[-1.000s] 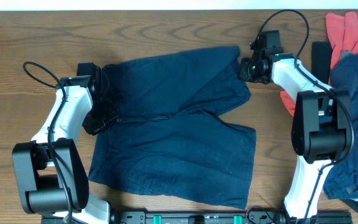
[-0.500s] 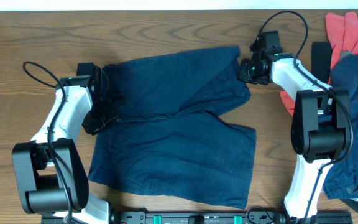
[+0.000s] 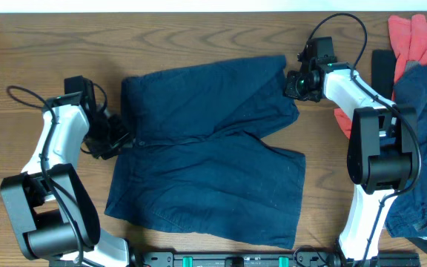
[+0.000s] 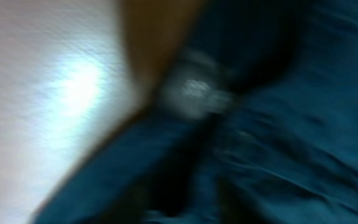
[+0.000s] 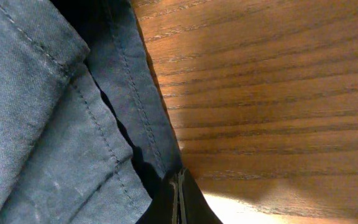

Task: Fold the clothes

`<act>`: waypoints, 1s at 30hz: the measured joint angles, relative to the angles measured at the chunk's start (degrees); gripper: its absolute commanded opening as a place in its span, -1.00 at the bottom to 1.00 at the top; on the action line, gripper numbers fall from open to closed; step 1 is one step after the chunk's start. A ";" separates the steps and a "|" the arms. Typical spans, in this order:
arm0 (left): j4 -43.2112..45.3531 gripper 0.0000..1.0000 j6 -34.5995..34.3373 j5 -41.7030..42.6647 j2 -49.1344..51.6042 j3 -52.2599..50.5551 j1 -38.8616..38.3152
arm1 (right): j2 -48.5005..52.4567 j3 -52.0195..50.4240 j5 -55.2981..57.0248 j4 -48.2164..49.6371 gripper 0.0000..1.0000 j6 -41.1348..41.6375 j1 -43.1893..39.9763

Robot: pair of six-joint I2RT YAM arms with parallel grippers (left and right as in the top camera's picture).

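Shorts (image 3: 206, 156) lie flat, unfolded. My right tool (image 3: 295, 83) is pressed together at the hem; left tool (image 3: 116, 141), I cannot tell.

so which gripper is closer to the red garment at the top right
Right. The right gripper is at the navy shorts' upper right corner, left of the red garment. The left gripper is at the shorts' opposite, left edge, much farther away.
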 measured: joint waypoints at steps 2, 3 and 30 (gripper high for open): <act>0.15 0.43 1.84 3.15 0.00 0.00 -0.68 | 0.00 0.02 0.00 -0.04 -0.98 0.00 0.00; 0.15 0.43 2.60 4.52 0.00 0.00 -1.01 | 0.00 0.02 0.00 -0.09 -0.98 0.00 0.00; 3.61 -0.04 6.32 8.96 9.01 -0.02 -1.99 | 0.00 0.17 -0.15 -1.16 -0.97 -0.31 0.00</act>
